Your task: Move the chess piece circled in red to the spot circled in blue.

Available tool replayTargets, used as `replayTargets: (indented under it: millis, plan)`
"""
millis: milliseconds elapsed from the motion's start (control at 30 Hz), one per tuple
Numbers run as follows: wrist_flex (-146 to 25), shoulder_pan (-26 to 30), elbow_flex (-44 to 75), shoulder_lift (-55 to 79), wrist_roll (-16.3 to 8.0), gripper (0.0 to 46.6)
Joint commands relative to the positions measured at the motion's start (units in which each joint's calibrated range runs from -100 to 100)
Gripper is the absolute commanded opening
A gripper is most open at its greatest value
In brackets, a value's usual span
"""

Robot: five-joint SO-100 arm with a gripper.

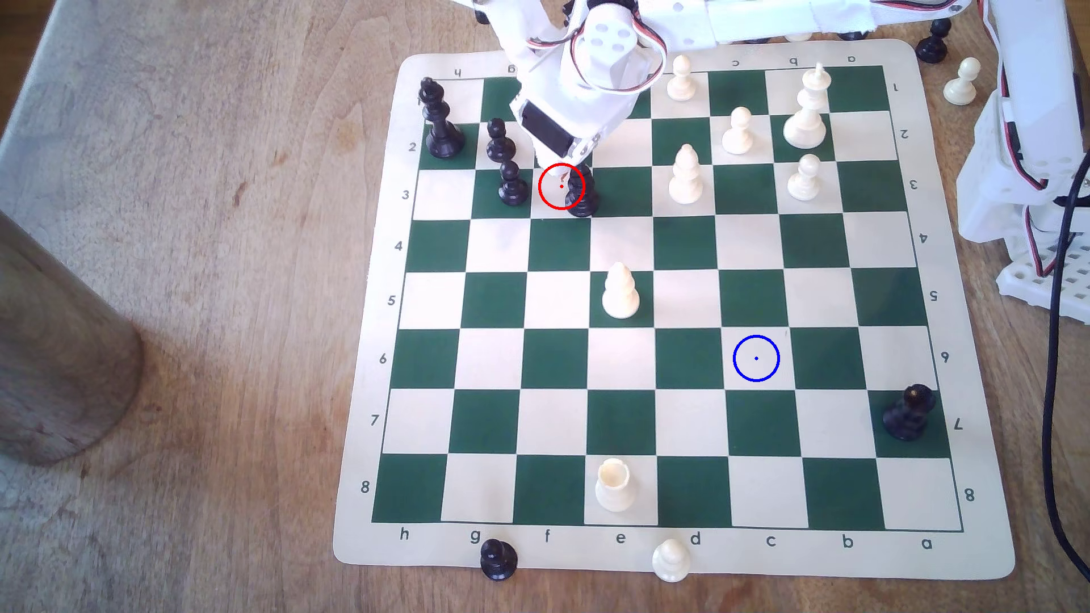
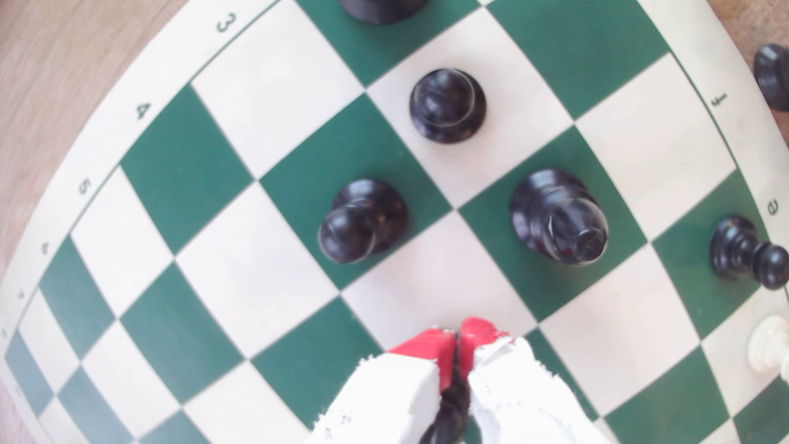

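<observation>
The chess piece (image 1: 583,197) is black and shows at the right edge of the red ring in the exterior view, directly under my gripper (image 1: 569,168). In the wrist view my gripper (image 2: 457,337) has its red-tipped, white-wrapped fingers pressed together, shut on nothing; the chess piece (image 2: 452,405) shows as a dark shape behind them. Its head is hidden by the fingers, and I cannot tell whether its base touches the board. The spot (image 1: 756,358) is a bare cream square with a blue ring, far toward the exterior view's lower right.
Two black pawns (image 1: 512,183) and a black king (image 1: 439,121) stand close on the exterior view's left of the gripper. Another tall black piece (image 2: 559,217) sits beside the fingers. A white piece (image 1: 620,292) stands between gripper and spot. The arm base (image 1: 1026,147) is at the right.
</observation>
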State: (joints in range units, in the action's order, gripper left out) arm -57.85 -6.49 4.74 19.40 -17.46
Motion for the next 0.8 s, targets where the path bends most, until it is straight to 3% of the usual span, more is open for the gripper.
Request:
replayTargets:
  millis: [0, 67, 200, 300, 767]
  plan:
    - [0.19, -0.35, 4.32, -4.03, -0.20, 0.4]
    - [0.27, -0.67, 4.32, -4.29, -0.29, 1.9]
    - [0.35, -1.37, 4.32, -4.12, -1.07, 17.1]
    - [-1.04, -1.61, 4.32, -4.37, -0.88, 21.4]
    - [-6.03, 0.04, 3.87, -8.53, -1.03, 18.3]
